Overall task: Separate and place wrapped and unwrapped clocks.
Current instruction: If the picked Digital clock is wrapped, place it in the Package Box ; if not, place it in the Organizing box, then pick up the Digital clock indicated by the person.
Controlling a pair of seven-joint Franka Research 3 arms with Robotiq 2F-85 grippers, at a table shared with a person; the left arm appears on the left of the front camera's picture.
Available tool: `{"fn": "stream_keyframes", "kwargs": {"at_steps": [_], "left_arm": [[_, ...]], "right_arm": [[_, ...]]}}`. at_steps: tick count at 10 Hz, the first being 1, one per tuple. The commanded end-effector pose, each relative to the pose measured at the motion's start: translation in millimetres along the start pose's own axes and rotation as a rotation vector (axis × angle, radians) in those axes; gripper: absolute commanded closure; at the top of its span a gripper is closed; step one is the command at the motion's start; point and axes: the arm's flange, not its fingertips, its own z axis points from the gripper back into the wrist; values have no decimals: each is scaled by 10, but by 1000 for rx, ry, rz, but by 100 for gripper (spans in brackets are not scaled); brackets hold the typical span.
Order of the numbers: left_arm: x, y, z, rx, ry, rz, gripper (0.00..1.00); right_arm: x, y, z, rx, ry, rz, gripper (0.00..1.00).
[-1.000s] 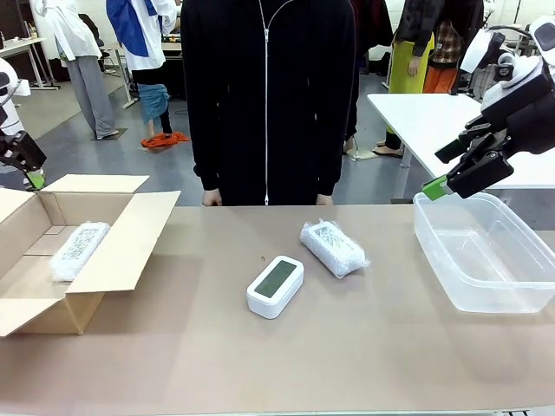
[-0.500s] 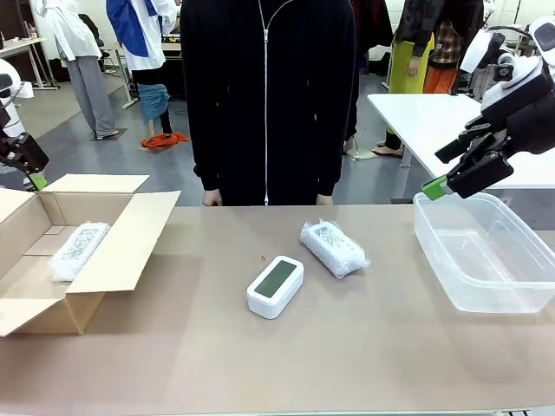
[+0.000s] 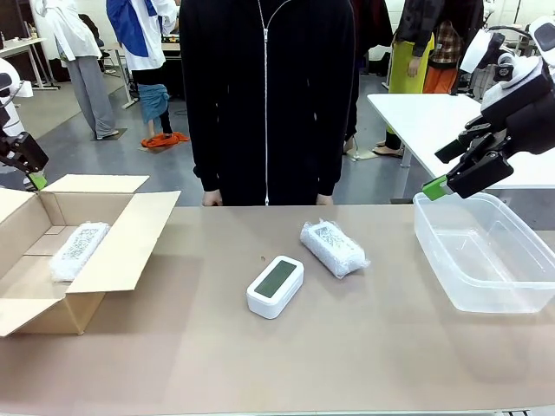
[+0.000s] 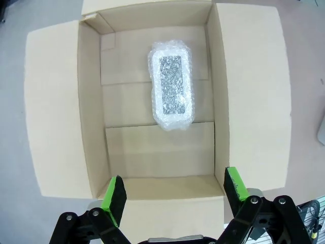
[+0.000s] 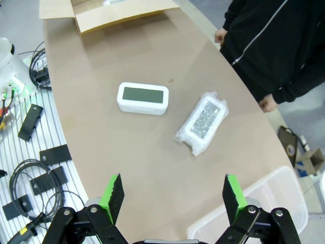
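Cardboard box [image 3: 130, 238] sat open at the table's L end w/ one wrapped bundle [image 4: 171, 84] lying flat inside, toward the back wall. The L gripper [image 4: 173, 182] hung above the box, fingers wide apart, nothing btw them. The R gripper [image 5: 173, 184] was up over the clear plastic tub [image 3: 434, 238] at the R end, fingers also spread, empty. The second wrapped bundle [image 3: 333, 247] lay mid-table at an angle, just beside the bare white clock [image 3: 276, 285] but not touching it.

Likely step: fetch the loose bundle for the box; the clock prob. belongs in the tub. To do it well, come down across the bundle's short side, centred, and squeeze gently, since crinkly wrap may slip or bunch. Keep clear of the clock next to it and of the person [image 3: 269, 104] at the far edge, hands at the table's rim. Lift high enough to pass the box flap.

Surface: plain brown tabletop [image 3: 260, 364], smooth, matte, little clutter. Room: grey floor, a white table behind, people standing farther off, an orange cloth on the floor.
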Motion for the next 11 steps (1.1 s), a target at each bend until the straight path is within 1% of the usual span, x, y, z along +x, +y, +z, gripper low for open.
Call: {"fn": "stream_keyframes", "kwargs": {"at_steps": [1,9,10,11], "left_arm": [[-1,22,19,5,-6,2,0],[0,0,0,0,0,0,0],[82,-404,131,-71,-91,-155,0],[132,-799,215,-154,-152,-302,0]], "right_arm": [[-3,3,-17,19,-6,-2,0],[-3,3,-17,19,-6,-2,0],[-3,3,-17,19,-6,-2,0],[-3,3,-17,19,-6,-2,0]]}}
